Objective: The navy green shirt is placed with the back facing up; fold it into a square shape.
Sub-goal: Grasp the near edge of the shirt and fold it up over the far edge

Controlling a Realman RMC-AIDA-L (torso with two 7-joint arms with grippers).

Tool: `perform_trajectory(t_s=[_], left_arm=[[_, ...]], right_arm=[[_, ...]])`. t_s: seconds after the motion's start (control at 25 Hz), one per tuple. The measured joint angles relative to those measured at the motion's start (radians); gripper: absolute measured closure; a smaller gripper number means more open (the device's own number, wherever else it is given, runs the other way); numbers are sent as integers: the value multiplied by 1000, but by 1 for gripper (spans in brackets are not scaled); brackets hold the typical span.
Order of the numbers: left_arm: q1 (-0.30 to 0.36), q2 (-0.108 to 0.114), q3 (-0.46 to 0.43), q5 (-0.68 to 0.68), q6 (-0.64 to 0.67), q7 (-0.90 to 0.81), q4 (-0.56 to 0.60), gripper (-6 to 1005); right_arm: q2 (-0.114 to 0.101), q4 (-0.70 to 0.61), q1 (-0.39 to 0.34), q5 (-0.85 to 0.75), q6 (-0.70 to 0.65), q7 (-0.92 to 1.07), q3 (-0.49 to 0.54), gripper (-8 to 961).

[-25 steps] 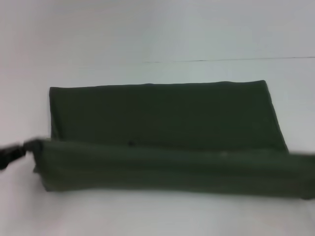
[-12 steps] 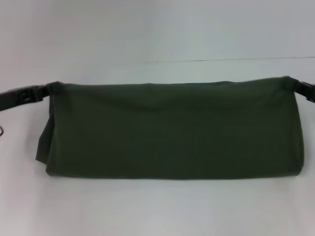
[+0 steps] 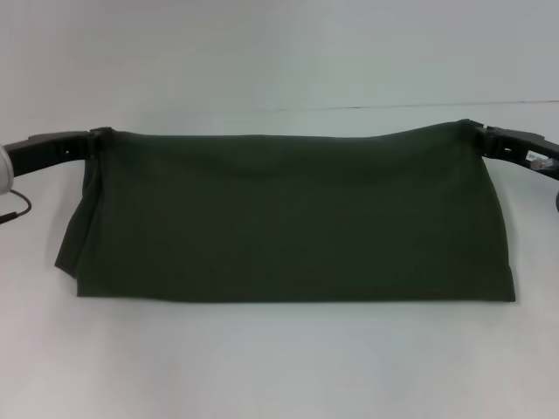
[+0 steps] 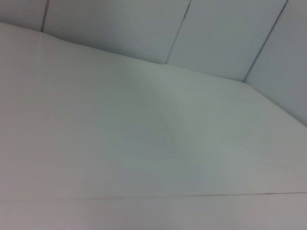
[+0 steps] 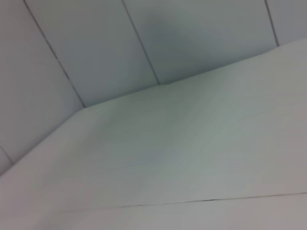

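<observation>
The navy green shirt (image 3: 288,218) is matt cloth (table (image 3: 279,367) smooth white).

Head above table (image 3: 279,367); wrists face wall (image 4: 225,33)

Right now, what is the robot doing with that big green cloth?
The robot is folding a green shirt on a white table. Its left gripper pinches one far corner of the shirt and its right gripper pinches the other far corner, with the top edge stretched between them. The shirt is already a long folded band, with its near edge lying on the table. It is not yet a square.
</observation>
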Motion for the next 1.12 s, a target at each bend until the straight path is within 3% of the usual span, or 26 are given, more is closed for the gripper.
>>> perform_trajectory(t_s=[0.24,1.12], left_arm=[[-31,-23,14,-11,-114,50,-4,944],[-82,-36,29,-45,-223,145,-74,884]], right_arm=[[25,7,18,59,92,-61,-3,926],[30,42,45,94,206,-107,-26,882]])
